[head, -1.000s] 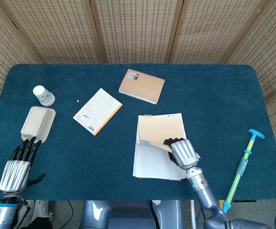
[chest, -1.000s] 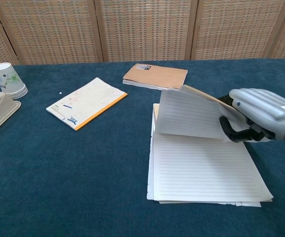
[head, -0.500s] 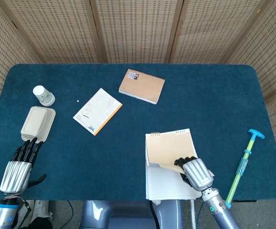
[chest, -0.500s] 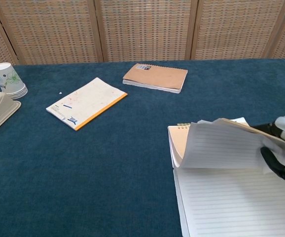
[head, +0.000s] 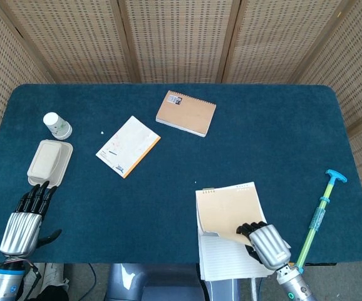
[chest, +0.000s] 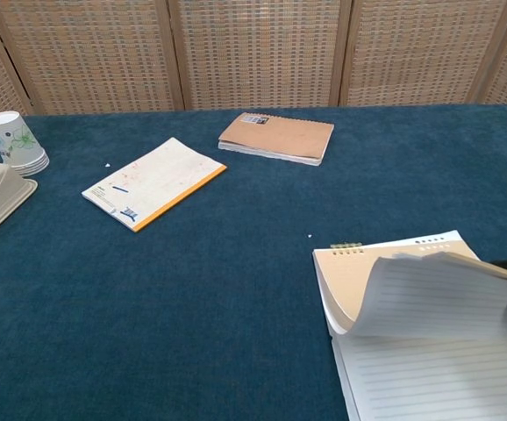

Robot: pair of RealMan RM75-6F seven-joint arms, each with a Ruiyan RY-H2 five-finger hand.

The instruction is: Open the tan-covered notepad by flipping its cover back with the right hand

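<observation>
The tan-covered notepad (head: 227, 212) lies at the front right of the blue table, and its lined pages (head: 227, 261) hang over the front edge. My right hand (head: 269, 245) grips the lower edge of the tan cover, which is lifted and curled above the pages. In the chest view the notepad's cover (chest: 360, 273) bows upward with a lined sheet (chest: 442, 300) under it; only a dark sliver of the right hand shows at the frame's right edge. My left hand (head: 23, 225) hovers at the front left corner, fingers straight, holding nothing.
A brown spiral notebook (head: 185, 113) lies at the back middle. A white pad with an orange edge (head: 128, 146) sits left of centre. A paper cup (head: 57, 125) and a beige lidded box (head: 49, 162) stand at the left. A green and blue rod (head: 319, 216) lies at the right edge.
The right hand has drawn back toward the front edge still holding the cover, dragging the whole notepad forward and a little right. The left hand has stayed put.
</observation>
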